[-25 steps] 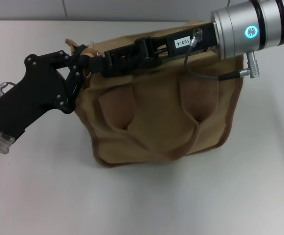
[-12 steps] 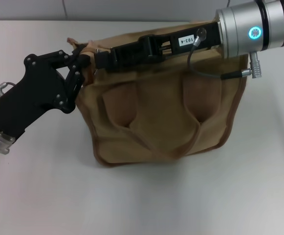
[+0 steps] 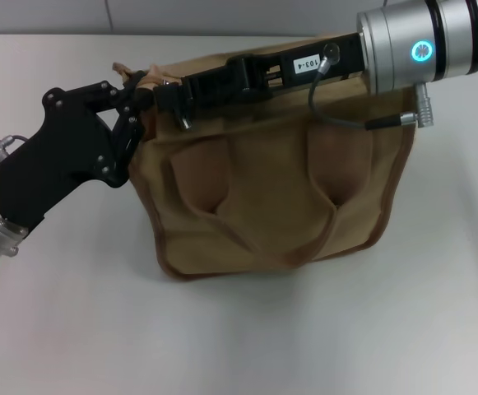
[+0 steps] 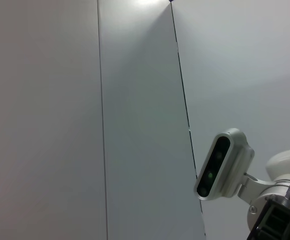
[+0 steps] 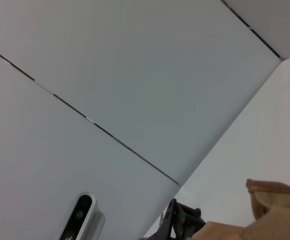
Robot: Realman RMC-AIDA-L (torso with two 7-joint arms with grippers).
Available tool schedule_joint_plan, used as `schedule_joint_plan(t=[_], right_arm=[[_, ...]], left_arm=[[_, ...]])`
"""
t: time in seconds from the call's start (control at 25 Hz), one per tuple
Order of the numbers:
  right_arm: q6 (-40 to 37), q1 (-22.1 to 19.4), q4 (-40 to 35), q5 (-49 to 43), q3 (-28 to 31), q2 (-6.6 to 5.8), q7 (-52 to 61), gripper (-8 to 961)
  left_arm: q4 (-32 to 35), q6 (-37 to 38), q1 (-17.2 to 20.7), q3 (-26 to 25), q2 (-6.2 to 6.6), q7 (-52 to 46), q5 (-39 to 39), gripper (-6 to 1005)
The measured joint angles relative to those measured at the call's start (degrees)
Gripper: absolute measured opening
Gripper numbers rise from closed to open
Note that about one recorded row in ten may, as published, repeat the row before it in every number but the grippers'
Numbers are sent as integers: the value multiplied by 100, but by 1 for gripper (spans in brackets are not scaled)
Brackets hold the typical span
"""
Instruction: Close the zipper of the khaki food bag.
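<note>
The khaki food bag (image 3: 271, 197) stands mid-frame on the bench (image 3: 247, 337). Both tools meet at its upper-left top corner; their grips cannot be told. The zipper is hidden, so progress is unclear.

Matt tan canvas khaki food bag (image 3: 271, 197); smooth white table (image 3: 247, 337).

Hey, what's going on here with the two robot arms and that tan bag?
A boxy tan canvas bag with two loop handles stands on a white table. Both black grippers are working at its top left corner. The left gripper sits against that corner, apparently bracing the fabric. The right gripper reaches across the bag's top edge from the right, where the zipper runs. The zipper pull itself is hidden behind the arms, so how far it's closed can't be told.
</note>
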Motion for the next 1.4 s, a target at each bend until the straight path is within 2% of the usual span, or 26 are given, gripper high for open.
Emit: schedule_joint_plan(t=[0.4, 0.56, 0.72, 0.96, 1.16, 1.4], right_arm=[[20, 56, -10, -150, -15, -3, -6, 326], [-4, 61, -17, -171, -22, 4, -221, 307], [-14, 10, -175, -217, -109, 47, -356, 108], [-35, -122, -364, -217, -154, 61, -497, -1], [26, -291, -422, -208, -122, 63, -635, -1], [121, -792, -846, -196, -102, 71, -762, -1]], left_arm=[[0, -5, -6, -7, 0, -16, 20, 45], [-6, -4, -15, 1, -3, -18, 22, 44], [-68, -9, -22, -17, -2, 11, 26, 43], [-71, -17, 2, -27, 9, -10, 16, 42], [-71, -21, 64, -64, 15, -22, 9, 49], [-68, -116, 186, -195, 43, -39, 6, 57]])
